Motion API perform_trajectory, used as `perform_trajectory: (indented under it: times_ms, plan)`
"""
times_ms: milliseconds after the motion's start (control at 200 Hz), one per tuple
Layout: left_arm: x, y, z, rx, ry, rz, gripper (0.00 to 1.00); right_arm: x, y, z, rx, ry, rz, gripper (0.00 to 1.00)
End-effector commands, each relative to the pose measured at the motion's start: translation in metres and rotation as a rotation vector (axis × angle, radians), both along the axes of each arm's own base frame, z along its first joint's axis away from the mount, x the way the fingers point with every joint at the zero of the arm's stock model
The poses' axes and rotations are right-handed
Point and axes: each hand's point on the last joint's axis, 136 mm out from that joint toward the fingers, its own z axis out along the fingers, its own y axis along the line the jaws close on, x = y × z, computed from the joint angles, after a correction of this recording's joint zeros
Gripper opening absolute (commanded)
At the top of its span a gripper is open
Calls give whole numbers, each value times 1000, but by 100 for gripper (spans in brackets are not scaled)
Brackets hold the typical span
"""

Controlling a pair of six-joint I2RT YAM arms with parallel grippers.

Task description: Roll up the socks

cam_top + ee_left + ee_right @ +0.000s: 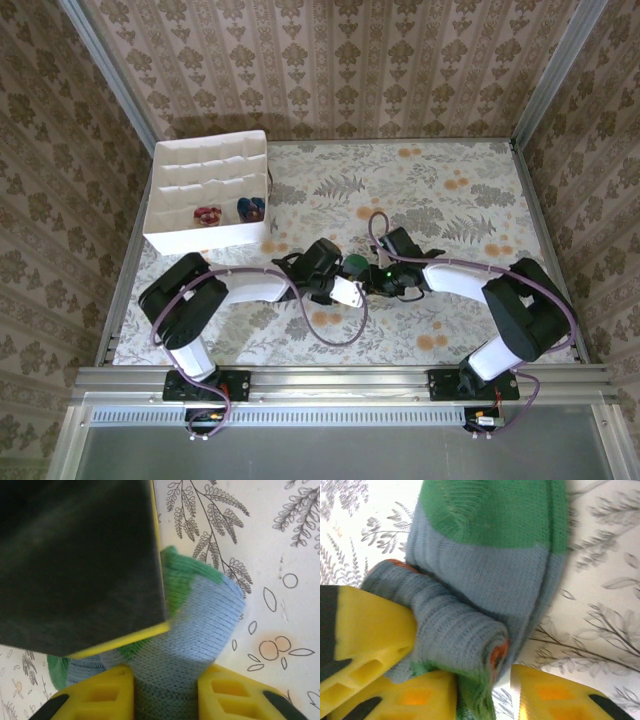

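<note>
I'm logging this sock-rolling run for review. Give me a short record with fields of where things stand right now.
sock in work: grey-blue sock, green toe, partly rolled, orange showing at the roll's end
place: middle of the table, where both arms meet
left gripper: shut on the grey-blue sock
right gripper: open, sock against one finger, gap at the other
white box: far left corner
in the box: reddish rolled sock and bluish rolled sock, in separate compartments
</note>
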Motion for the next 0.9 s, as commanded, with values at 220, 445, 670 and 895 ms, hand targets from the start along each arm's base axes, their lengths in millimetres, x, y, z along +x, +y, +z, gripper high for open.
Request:
perform_trajectory:
  times_ms: [220,445,670,895]
  plan:
    - [-48,14,-7,147,694,161,8,-12,-27,37,4,-149,-85,39]
    - [-47,7,-14,138,862,238,8,-13,-32,43,70,-225,-146,45]
    - [-45,2,-20,116,949,269,8,-13,-21,30,83,-190,-122,49]
    - [-44,-3,-23,97,981,285,9,-6,-8,12,57,-94,-105,45]
